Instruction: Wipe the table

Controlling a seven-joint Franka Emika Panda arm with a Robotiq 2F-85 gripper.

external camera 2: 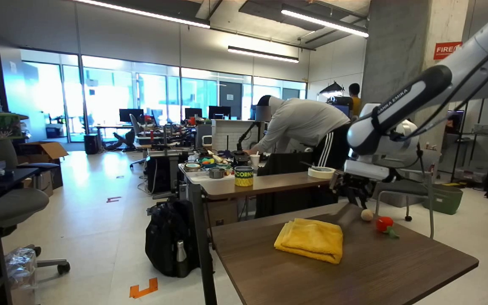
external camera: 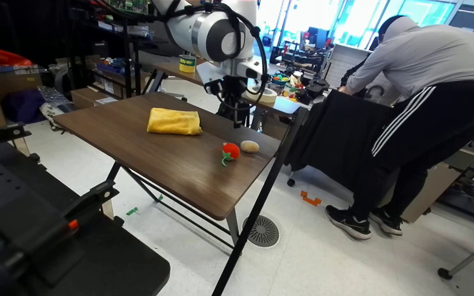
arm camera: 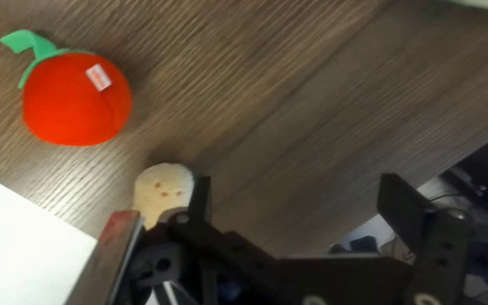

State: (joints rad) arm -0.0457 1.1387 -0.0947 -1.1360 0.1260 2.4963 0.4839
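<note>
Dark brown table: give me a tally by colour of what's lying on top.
Yellow: 1, folded cloth
Red with green stem: 1, tomato-like toy
Beige: 1, potato-like item
Total on the table: 3

- An exterior view looks down across the counter [external camera: 179,156].
- An exterior view faces windows [external camera 2: 112,95], nearly level.
- The wrist view looks closely down past the pincer [arm camera: 296,188]; all share the toy tomato [arm camera: 76,101].

My Franka Emika arm [external camera 2: 411,98] hangs in what looks like a robotics lab in office-style quarters, where monitors [external camera 2: 131,115] stand before glass partitions [external camera 2: 108,84], clutter [external camera 2: 208,161] crowds a bench [external camera 2: 202,176], strip lights [external camera 2: 328,22] glow overhead and a FIRE sign [external camera 2: 446,50] marks a concrete column [external camera 2: 398,51].
</note>
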